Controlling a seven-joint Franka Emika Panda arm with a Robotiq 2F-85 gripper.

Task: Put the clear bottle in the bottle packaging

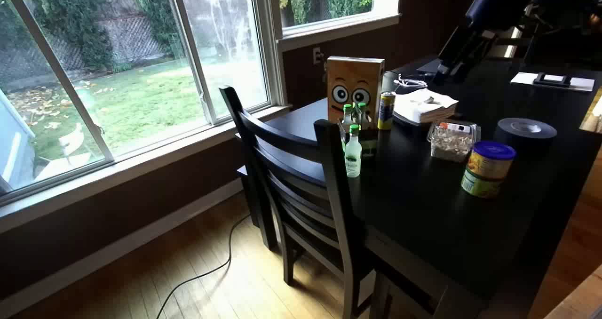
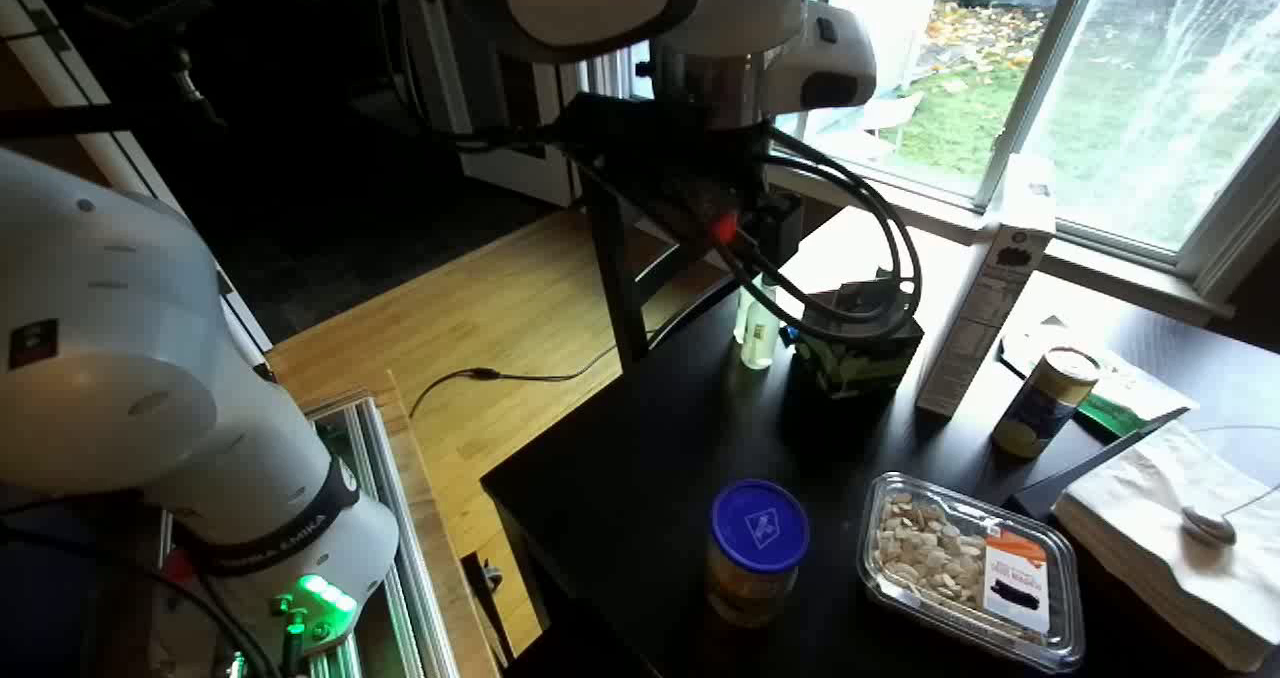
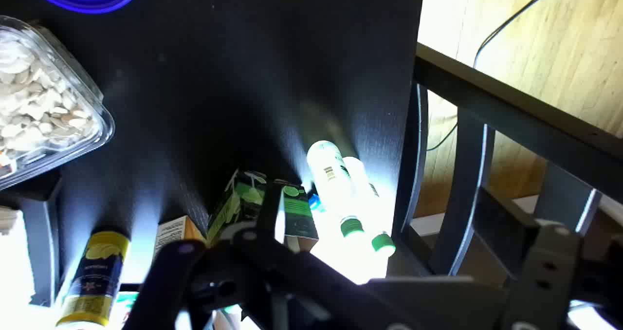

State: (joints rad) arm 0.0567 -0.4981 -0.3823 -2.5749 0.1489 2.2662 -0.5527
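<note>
With your gripper [image 1: 447, 74] spread, you risk a skewed descent knocking the clear bottle [image 2: 760, 342] left into another bottle [image 2: 741, 322] or right into the bottle packaging [image 2: 858, 366].

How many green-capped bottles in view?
4: clear bottle and its twin beside the dark carton; third bottle and fourth bottle apparently inside it. More may be hidden.

Panda arm [image 2: 105, 378] wht & rounded; blk rect. label [image 2: 34, 344]; dk band [image 2: 282, 541] lettered FRANKA EMIKA; bright grn lights [image 2: 328, 592]. Cables [image 2: 905, 238] blk, loopy; red spot [image 2: 723, 226] nr them. Pincer [image 1: 450, 73] dk, w/ rnd screw heads [image 3: 249, 235] in wrist view.
</note>
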